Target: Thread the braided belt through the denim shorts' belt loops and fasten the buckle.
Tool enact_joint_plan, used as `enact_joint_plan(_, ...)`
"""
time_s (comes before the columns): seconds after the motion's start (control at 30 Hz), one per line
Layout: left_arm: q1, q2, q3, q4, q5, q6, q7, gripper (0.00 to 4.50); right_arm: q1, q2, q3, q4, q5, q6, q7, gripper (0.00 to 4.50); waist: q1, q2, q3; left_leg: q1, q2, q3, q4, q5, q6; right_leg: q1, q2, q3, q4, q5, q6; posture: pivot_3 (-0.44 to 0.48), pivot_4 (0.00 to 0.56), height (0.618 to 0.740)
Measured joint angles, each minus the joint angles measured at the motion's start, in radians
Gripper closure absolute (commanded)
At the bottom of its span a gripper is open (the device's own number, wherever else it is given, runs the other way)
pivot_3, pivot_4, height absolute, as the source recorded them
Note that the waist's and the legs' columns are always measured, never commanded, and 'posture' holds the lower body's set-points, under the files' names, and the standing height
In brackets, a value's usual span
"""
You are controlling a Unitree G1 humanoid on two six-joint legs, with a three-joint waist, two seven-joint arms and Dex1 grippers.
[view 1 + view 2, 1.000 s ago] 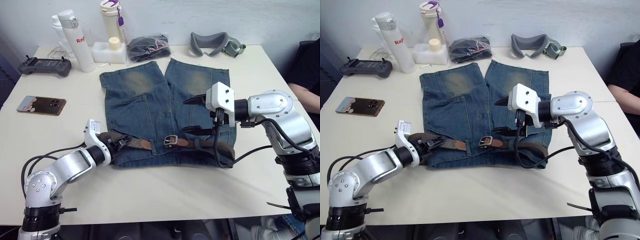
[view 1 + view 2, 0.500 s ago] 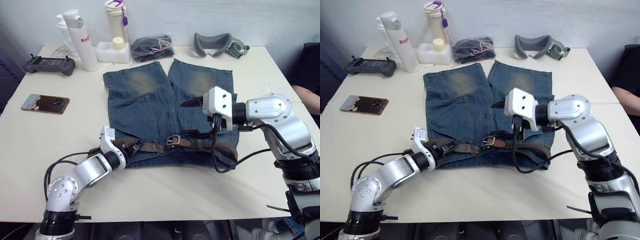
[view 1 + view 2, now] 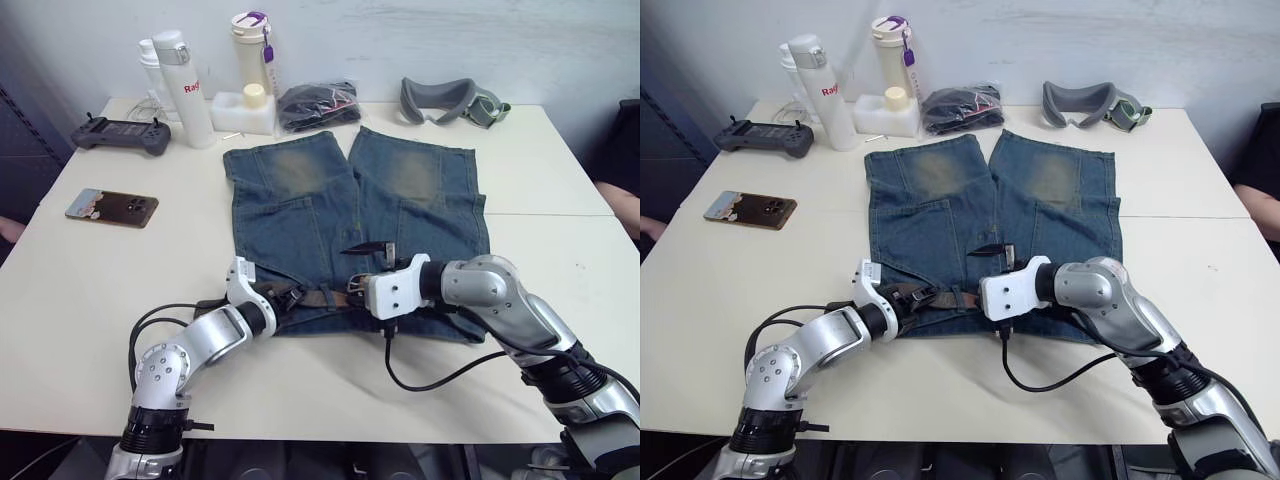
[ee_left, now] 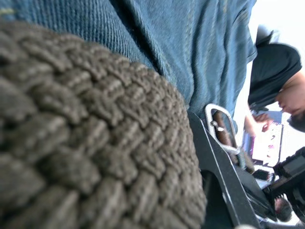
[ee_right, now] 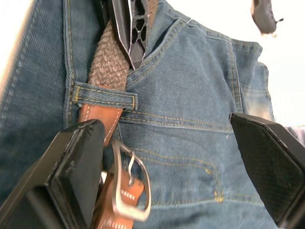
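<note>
While the braided belt (image 5: 110, 57) lies threaded along the waistband, it looks limp and grippy.
Left gripper (image 3: 272, 297) clenches its weave; right gripper (image 5: 167, 157), released, straddles the rigid buckle (image 5: 129, 186), the likeliest hold.

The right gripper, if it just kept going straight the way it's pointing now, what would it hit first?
Probably the left gripper. The open right gripper points along the waistband of the denim shorts, straddling the buckle, and the braided belt leads to that black finger straight ahead. Depth is hard to judge.
</note>
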Motion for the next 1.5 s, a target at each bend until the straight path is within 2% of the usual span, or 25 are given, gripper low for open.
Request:
enact_joint_plan(0.13, -0.016, 0.002, -0.011, 0.016, 0.007, 0.034, 0.008, 4.5, 0.022, 0.009, 0.009, 0.037, -0.058, -0.065, -0.026, 0.07, 0.006, 0.003, -0.002, 0.0, -0.002, 0.0, 0.001, -0.002, 0.003, 0.002, -0.002, 0.001, -0.004, 0.004, 0.007, 0.0, 0.15, 0.74)
enact_joint_plan(0.27, -0.017, -0.004, -0.011, 0.023, 0.017, 0.046, 0.015, 4.5, 0.027, 0.007, 0.009, 0.053, -0.081, -0.109, -0.032, 0.07, 0.004, 0.011, -0.007, 0.0, -0.002, 0.001, 0.0, -0.003, 0.005, 0.003, -0.002, 0.001, -0.008, 0.005, 0.009, 0.0, 0.15, 0.74)
enact_joint_plan(0.67, -0.015, -0.018, -0.01, 0.026, 0.022, 0.065, 0.019, 4.5, -0.016, -0.058, 0.003, 0.153, -0.077, -0.282, 0.025, 0.07, 0.005, 0.015, -0.012, 0.0, -0.003, 0.001, 0.0, -0.006, 0.008, 0.007, -0.004, 0.001, -0.014, 0.005, 0.01, 0.0, 0.15, 0.74)
enact_joint_plan(0.77, -0.01, -0.022, -0.01, 0.028, 0.022, 0.065, 0.021, 4.5, -0.016, -0.046, 0.005, 0.164, -0.097, -0.303, 0.019, 0.07, 0.004, 0.015, -0.012, 0.009, -0.003, 0.001, -0.001, -0.008, 0.009, 0.017, -0.004, 0.001, -0.019, 0.005, 0.009, 0.0, 0.15, 0.74)
enact_joint_plan(0.83, -0.008, -0.023, -0.009, 0.029, 0.021, 0.065, 0.022, 4.5, -0.019, -0.026, 0.01, 0.181, -0.117, -0.319, 0.006, 0.07, 0.003, 0.014, -0.013, 0.012, -0.003, 0.002, -0.003, -0.009, 0.009, 0.02, -0.005, 0.001, -0.021, -0.004, -0.007, 0.0, 0.15, 0.74)
enact_joint_plan(1.2, -0.021, -0.029, -0.008, 0.061, 0.016, 0.08, 0.024, 4.5, -0.034, 0.0, 0.034, 0.193, -0.208, -0.408, -0.014, 0.07, 0.003, 0.011, -0.025, 0.015, -0.002, 0.002, -0.006, -0.008, 0.008, 0.021, -0.004, 0.0, -0.021, -0.004, -0.007, 0.0, 0.15, 0.74)
enact_joint_plan(1.5, -0.022, -0.048, -0.008, 0.065, 0.015, 0.091, 0.025, 4.5, -0.044, -0.039, 0.036, 0.231, -0.203, -0.541, -0.02, 0.07, 0.007, 0.015, -0.027, 0.014, -0.005, 0.001, -0.007, -0.01, 0.01, 0.023, -0.008, 0.0, -0.026, -0.004, -0.007, 0.0, 0.15, 0.74)
